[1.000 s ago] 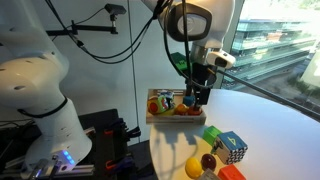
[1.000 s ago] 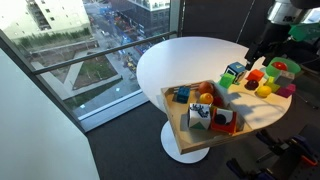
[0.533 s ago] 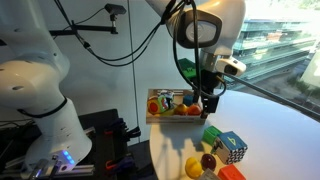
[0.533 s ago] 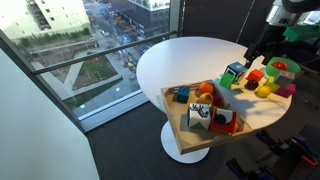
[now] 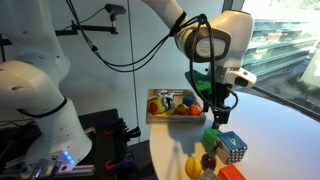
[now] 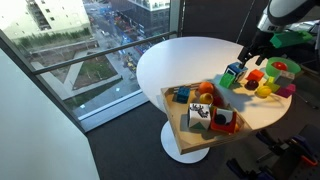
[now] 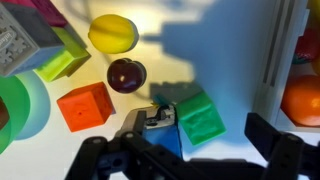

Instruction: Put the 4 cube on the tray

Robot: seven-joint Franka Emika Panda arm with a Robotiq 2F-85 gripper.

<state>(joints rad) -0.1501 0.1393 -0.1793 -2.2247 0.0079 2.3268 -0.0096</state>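
Note:
The 4 cube, blue with white patterned faces, sits on the white table next to a green cube. It also shows in an exterior view. In the wrist view the 4 cube touches the green cube and lies partly under one finger. My gripper is open and empty, hovering just above these two cubes. The green cube lies between the fingers. The light-wood tray holding fruit-like items stands beside them, seen in both exterior views and at the wrist view's right edge.
A yellow lemon, a dark plum, an orange-red block, a yellow-green block and a green bowl lie close by the cubes. The table edge is near them.
My gripper has moved from beside the tray to above the green cube and the 4 cube, and has come lower. It stays open. The objects have not moved.

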